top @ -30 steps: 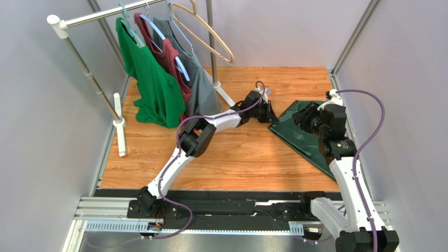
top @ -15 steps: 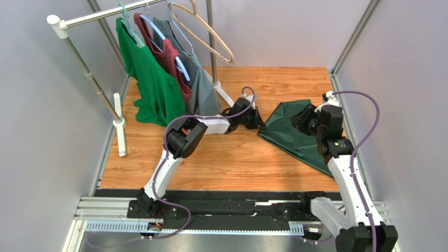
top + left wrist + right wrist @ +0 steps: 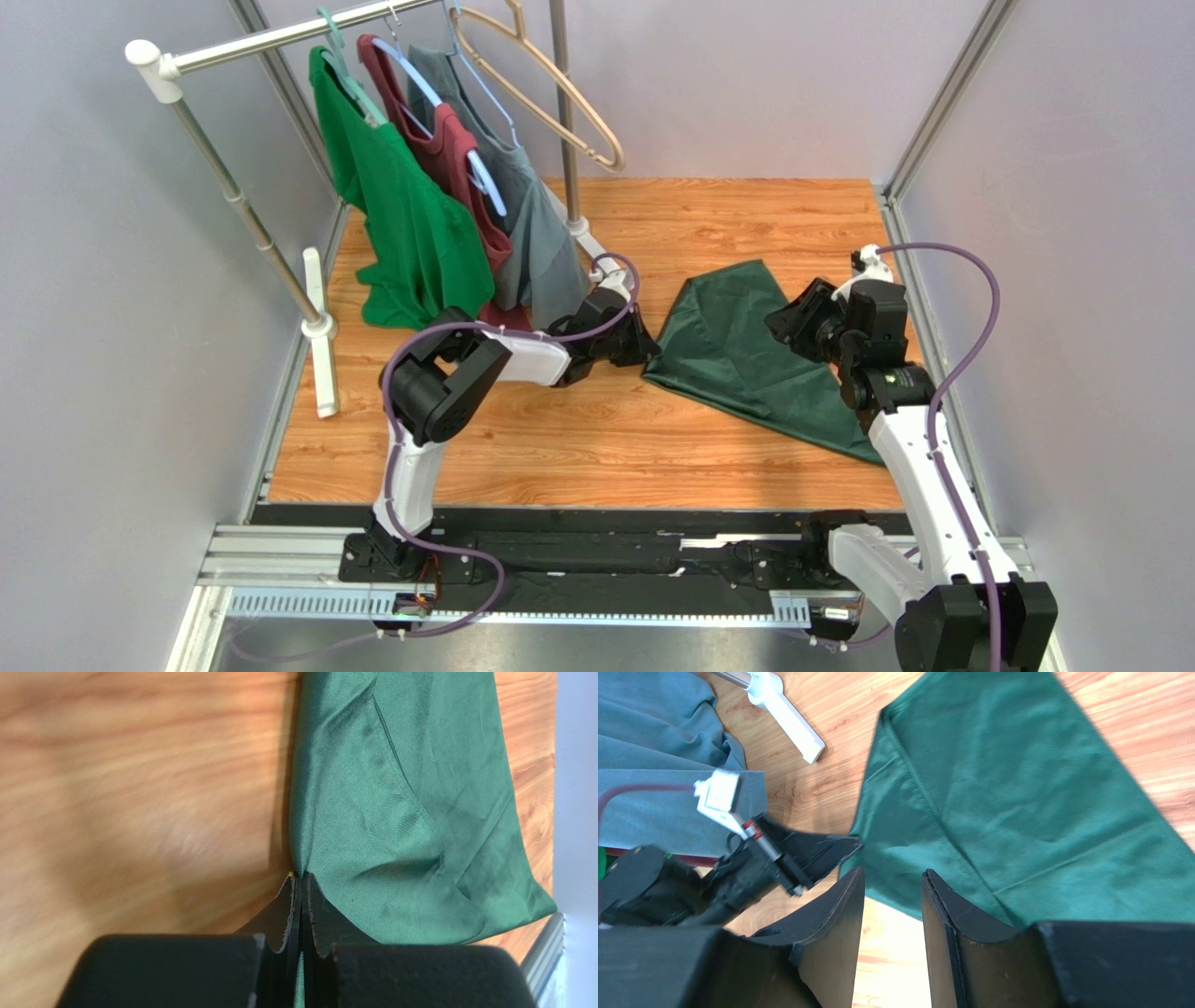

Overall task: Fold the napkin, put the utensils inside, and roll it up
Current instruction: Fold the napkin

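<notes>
Dragging one corner of the napkin (image 3: 737, 350) leftward, the left fingers (image 3: 302, 903) stay clenched on the cloth, and it now lies spread wider across the worktop (image 3: 617, 434) than a second ago. The right fingers (image 3: 840, 913) hang released above its right side. I'd say this is flattening before the fold.

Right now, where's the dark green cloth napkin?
Top view: the dark forest-green cloth napkin lies right of centre on the wooden table, its left corner pinched in the left fingers.
</notes>
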Motion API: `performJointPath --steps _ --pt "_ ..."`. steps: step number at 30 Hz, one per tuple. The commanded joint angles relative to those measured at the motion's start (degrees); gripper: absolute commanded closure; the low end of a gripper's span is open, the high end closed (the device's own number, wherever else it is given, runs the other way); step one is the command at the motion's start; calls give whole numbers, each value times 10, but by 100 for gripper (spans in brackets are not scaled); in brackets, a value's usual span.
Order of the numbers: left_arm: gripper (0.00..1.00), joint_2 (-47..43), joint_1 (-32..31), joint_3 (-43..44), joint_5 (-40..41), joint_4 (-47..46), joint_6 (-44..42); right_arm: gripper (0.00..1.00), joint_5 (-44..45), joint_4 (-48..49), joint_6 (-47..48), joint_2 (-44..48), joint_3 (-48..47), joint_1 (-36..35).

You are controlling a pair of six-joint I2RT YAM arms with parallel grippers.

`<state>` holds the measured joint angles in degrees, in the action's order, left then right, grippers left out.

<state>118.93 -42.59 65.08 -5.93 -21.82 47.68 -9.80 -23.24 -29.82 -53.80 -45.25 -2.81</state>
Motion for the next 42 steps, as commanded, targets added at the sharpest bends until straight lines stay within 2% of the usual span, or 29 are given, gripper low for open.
performJointPath --steps 1,11,17,21,24,26,27,28,30,32,33,34,37,38,42 --pt "100 -64 4 -67 54 -33 19 61 -8 24 -4 2 15 2" --pt "100 -104 3 -168 58 -74 76 61 4 10 -3 6 41 1" --pt "100 -140 -13 -231 109 -97 109 61 77 -53 -15 31 51 3" --pt "100 -169 -20 -253 120 -94 107 59 167 -130 -20 55 52 9" --pt "100 -173 -21 -263 121 -87 107 57 173 -169 -26 64 59 23" --pt "100 -177 -21 -269 120 -85 116 57 160 -186 -35 67 68 64" --pt "97 -179 -21 -276 117 -85 117 57 143 -199 -37 70 72 73" --pt "77 -185 -21 -277 113 -79 115 56 138 -206 -42 69 76 82" --pt "59 -207 -21 -277 102 -63 110 51 131 -227 -59 64 74 104" --pt "35 -231 -21 -273 103 -15 93 50 116 -246 -72 51 64 147" --pt "28 -260 -21 -265 106 4 83 49 86 -250 -74 48 63 166" --pt "16 -274 -21 -260 111 44 60 49 78 -253 -75 43 63 184" --pt "8 -332 -19 -234 120 135 3 49 61 -262 -86 25 74 256" --pt "7 -346 -14 -226 114 162 -13 49 53 -268 -88 20 77 293" --pt "6 -407 17 -190 77 254 -79 49 65 -277 -83 -22 76 358"
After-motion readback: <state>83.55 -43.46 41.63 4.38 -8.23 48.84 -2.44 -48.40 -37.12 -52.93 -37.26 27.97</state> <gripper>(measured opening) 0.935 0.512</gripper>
